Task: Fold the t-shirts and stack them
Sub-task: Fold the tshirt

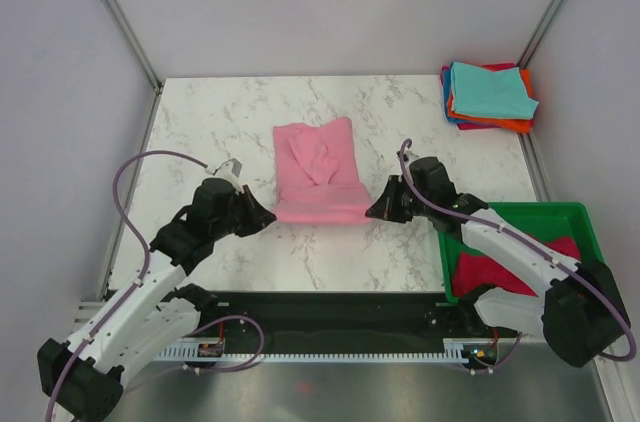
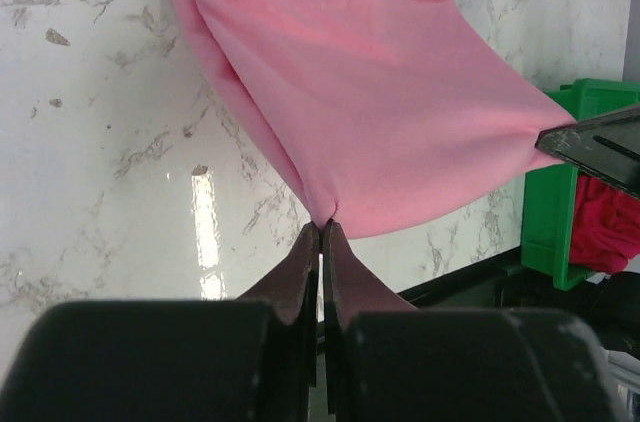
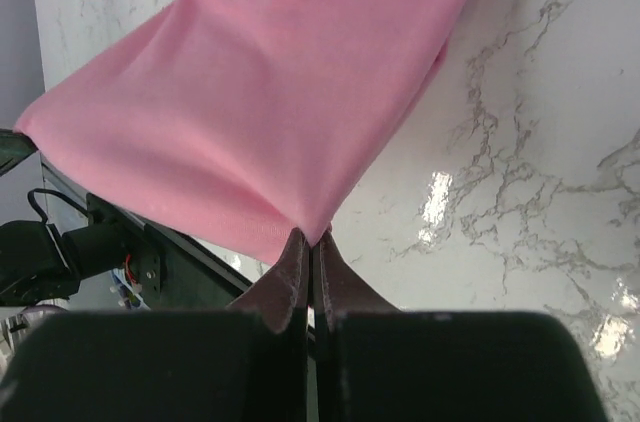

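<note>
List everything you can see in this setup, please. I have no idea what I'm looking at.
pink t-shirt: one, light pink, middle of the table, its near corners pinched and lifted
folded stack: several shirts, teal on top, then orange, blue and red edges, far right corner
red cloth: count unclear, red, inside the bin
green bin: one, green, near right of the table
table: one, white marble pattern
left gripper: one, black, shut on the shirt's near left corner
right gripper: one, black, shut on the near right corner
</note>
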